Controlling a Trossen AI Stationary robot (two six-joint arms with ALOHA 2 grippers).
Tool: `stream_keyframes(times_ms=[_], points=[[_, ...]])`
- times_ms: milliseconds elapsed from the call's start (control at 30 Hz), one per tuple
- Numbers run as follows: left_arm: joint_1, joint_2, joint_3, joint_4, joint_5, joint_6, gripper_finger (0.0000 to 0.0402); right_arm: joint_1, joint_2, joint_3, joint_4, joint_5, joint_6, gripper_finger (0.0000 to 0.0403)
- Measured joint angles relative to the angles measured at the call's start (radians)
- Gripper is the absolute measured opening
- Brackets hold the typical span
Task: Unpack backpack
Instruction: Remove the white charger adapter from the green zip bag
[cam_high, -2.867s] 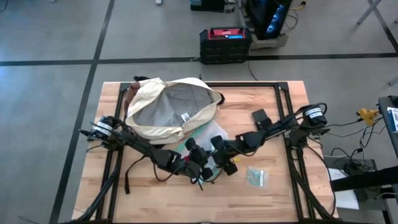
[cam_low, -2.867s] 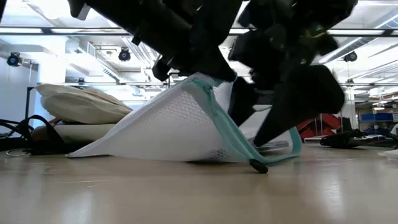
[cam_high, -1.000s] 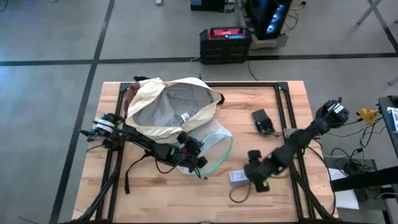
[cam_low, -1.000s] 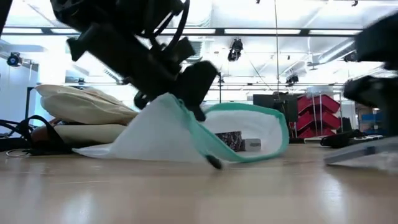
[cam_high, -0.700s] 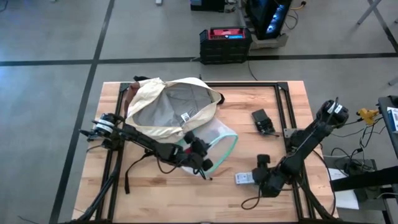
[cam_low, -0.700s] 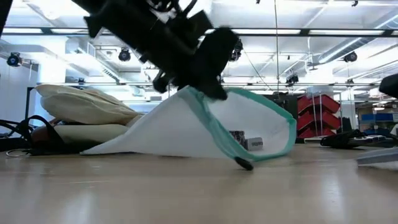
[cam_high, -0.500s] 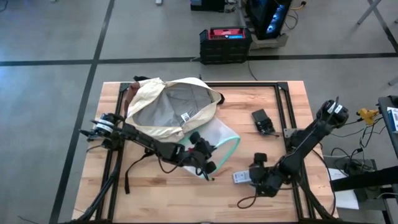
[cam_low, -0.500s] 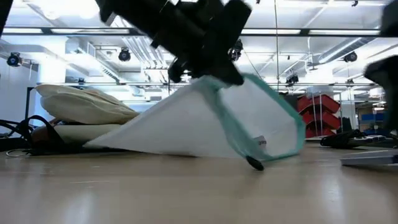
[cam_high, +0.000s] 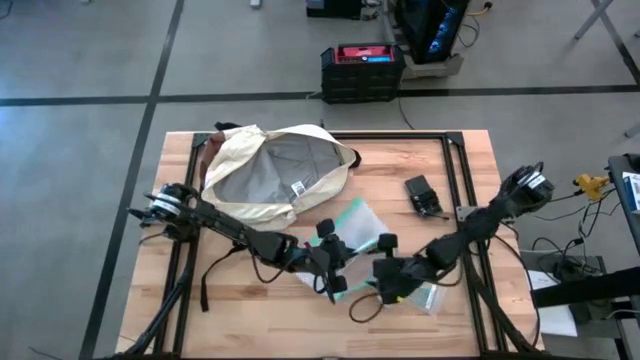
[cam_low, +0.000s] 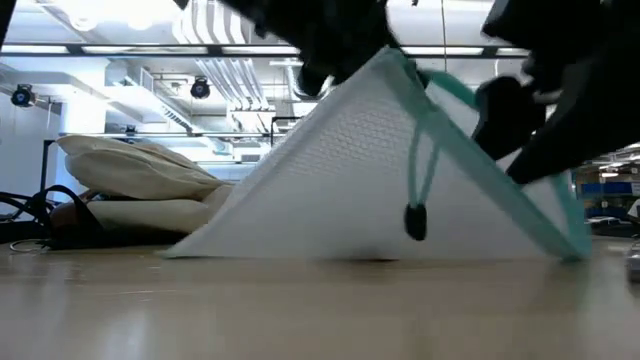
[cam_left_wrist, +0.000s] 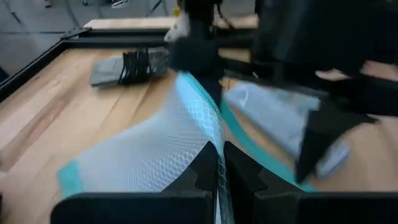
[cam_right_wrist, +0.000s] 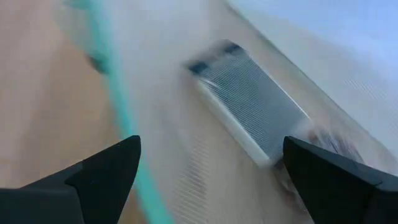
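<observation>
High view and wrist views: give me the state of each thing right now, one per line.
backpack: lying on the table, unzipped, lining showing
mesh pouch: one edge lifted, mouth open
left claw: shut on mesh pouch
right claw: open, at the pouch mouth
small black device: lying flat, untouched

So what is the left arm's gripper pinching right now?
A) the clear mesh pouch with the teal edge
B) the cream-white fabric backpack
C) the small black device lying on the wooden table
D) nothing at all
A: in the left wrist view the left gripper is shut on the clear mesh pouch with the teal edge, lifting it into a tent shape in the low view, while the cream-white fabric backpack lies apart.
</observation>
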Motion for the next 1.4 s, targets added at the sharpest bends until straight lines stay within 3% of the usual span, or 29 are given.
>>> stream_keyframes(times_ms=[167, 400, 567, 667, 767, 1000, 1200, 1400], points=[[0.024, 0.0, -0.072, 0.065, 0.011, -0.096, 0.0, -0.058, 0.095, -0.002, 0.004, 0.068, 0.037, 0.0369], [0.043, -0.043, -0.068, 0.062, -0.096, 0.009, 0.0, -0.091, 0.176, -0.002, 0.125, 0.083, 0.072, 0.0368], [-0.002, -0.078, -0.03, 0.247, 0.096, 0.163, 0.0, -0.089, 0.184, -0.001, 0.186, 0.112, 0.093, 0.0369], [-0.066, -0.077, -0.019, 0.201, -0.015, 0.225, 0.0, -0.091, 0.182, -0.003, 0.178, 0.155, 0.097, 0.0369], [-0.075, -0.082, -0.047, 0.135, -0.112, 0.161, 0.0, -0.095, 0.182, -0.005, 0.177, 0.158, 0.099, 0.0369], [-0.071, -0.079, -0.172, 0.114, -0.103, 0.017, 0.0, -0.096, 0.182, -0.005, 0.185, 0.151, 0.078, 0.0369], [-0.068, -0.077, -0.245, -0.006, -0.111, -0.131, 0.0, -0.096, 0.182, -0.005, 0.193, 0.098, 0.029, 0.0369], [-0.053, -0.077, -0.312, 0.006, -0.119, -0.245, 0.0, -0.101, 0.182, -0.004, 0.352, 0.046, -0.052, 0.0369]])
